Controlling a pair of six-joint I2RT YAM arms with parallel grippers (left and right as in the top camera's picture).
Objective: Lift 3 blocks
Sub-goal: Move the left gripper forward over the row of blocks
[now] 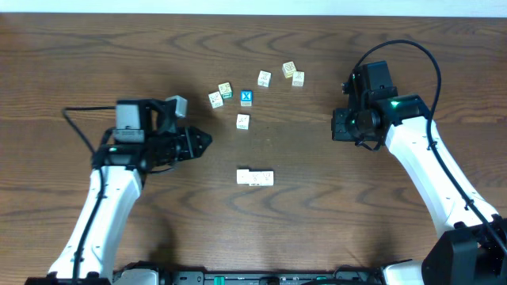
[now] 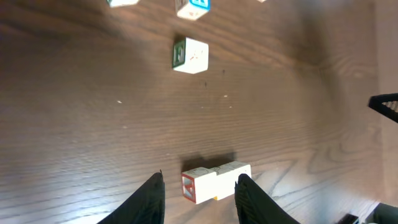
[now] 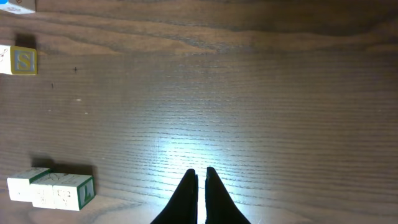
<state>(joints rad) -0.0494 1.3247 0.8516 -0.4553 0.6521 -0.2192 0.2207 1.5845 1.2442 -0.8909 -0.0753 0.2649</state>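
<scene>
Left claw (image 2: 200,180) is right up against its own wrist cam, fingers (image 2: 152,199) standing apart with a decent gap and nothing gripped. The three blocks (image 2: 216,180) line up with that gap, lying end to end in a touching row flat on the worktop (image 1: 333,214). From overhead, though, the claw is off to the left of the row and not touching it.

Right claw (image 3: 199,177) is pinched closed on nothing, parked well off to the right.

So progress-wise I'd say basically zero: no block is off the wood, and the whole approach, squeeze and lift is left to do.

Room looks fine. There's bare wood all round the row and no worktop edge anywhere close. The nearest neighbour is a loose cube (image 1: 242,121) beyond the row, with the blue X cube (image 1: 246,97) and the rest of the scatter further back, so a straight run in shouldn't bump anything.
</scene>
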